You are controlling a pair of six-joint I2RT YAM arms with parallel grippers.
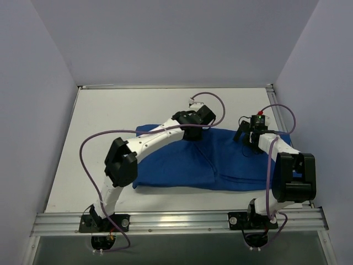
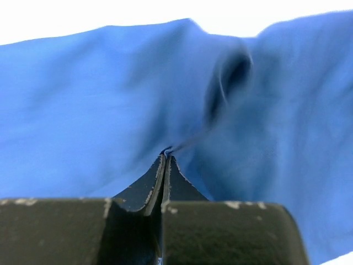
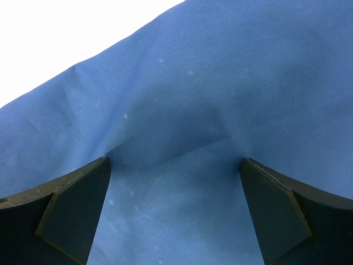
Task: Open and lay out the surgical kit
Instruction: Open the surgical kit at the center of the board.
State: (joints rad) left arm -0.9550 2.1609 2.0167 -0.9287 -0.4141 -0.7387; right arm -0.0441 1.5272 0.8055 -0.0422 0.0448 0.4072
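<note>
Blue cloth wrap (image 1: 176,165) partly spread open at middle of table (image 1: 110,110), reaching right edge. Left gripper (image 2: 165,156) pinches 1 thin fold; right gripper (image 3: 175,165) spread over cloth (contents hidden). Risk: shallow pinch slips, or pull drags whole wrap.

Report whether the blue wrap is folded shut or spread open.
Partly spread open: the wrap lies laid out to the right edge with some folds still in it, nothing inside showing. The left tool is pinched on a fold.
</note>
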